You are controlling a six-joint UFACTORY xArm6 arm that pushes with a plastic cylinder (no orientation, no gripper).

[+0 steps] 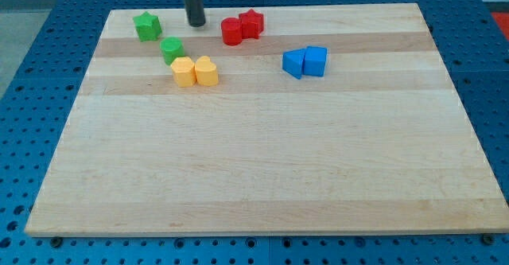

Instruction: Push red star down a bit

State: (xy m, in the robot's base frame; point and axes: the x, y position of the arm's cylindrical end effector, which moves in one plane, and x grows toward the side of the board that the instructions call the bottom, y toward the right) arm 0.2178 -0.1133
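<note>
1. the wooden board [262, 177] fills most of the view, and every block sits in its upper part.
2. the rod comes down from the view's top and my tip [196, 24] rests on the board near the top edge. it is a bare rod with nothing to open or close, and it touches no block.
3. two blue blocks [305, 62] touch each other at centre-right. two yellow blocks [196, 72] touch each other below my tip.
4. the red star [252, 22] lies near the top edge, to the view's right of my tip and at about the same height, with a gap between them. a rounder red block [231, 31] touches the star's left side and stands between star and tip.
5. two green blocks [147, 26] [172, 50] lie left of my tip, the star about level with it and the round one below.
6. judgement: to send the star down, my tip likely needs to get above it, in the narrow strip by the top edge, without nudging the red neighbour.
</note>
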